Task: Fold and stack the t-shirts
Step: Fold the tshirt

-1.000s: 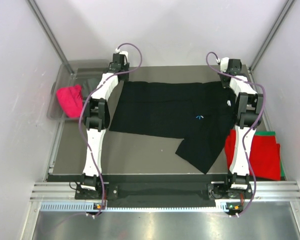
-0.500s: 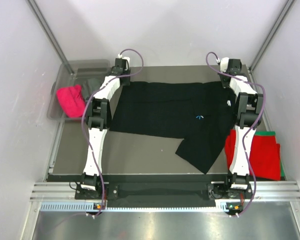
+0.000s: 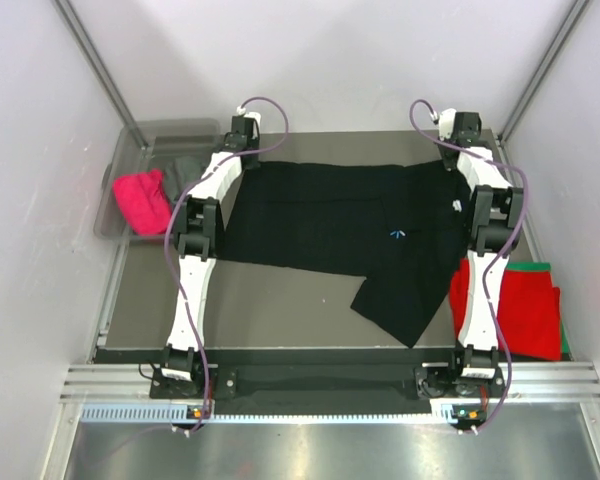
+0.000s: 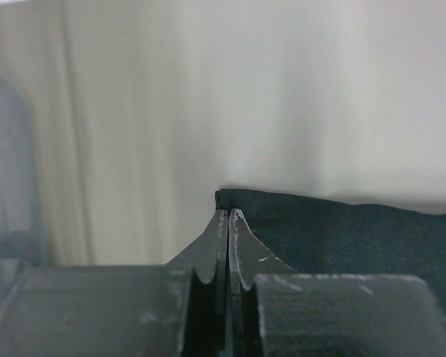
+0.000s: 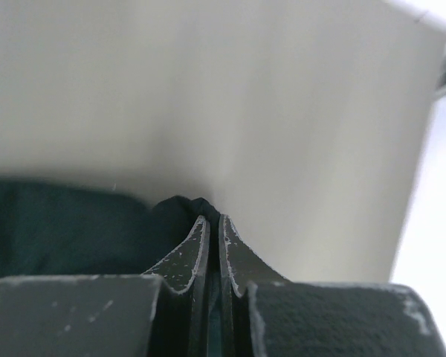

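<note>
A large black t-shirt (image 3: 330, 220) with a tiny blue mark (image 3: 399, 235) lies spread across the table, one part folded toward the near right. At the shirt's far left corner, my left gripper (image 3: 246, 150) is shut, and the left wrist view shows its fingertips (image 4: 229, 214) pinched together on the corner of the dark cloth (image 4: 342, 230). Over at the far right corner, my right gripper (image 3: 454, 148) is shut too, with a bunch of black cloth (image 5: 180, 208) at its tips (image 5: 212, 220). Both arms are stretched out to the table's far edge.
A translucent grey tub (image 3: 120, 160) off the table's left edge holds a pink shirt (image 3: 140, 200) and a grey one (image 3: 185, 168). A red shirt (image 3: 525, 310) lies over a green one (image 3: 530, 267) at the right edge. White walls stand close behind the far edge.
My left gripper has moved down onto the shirt's far left corner and shut there. The right arm has barely moved.
</note>
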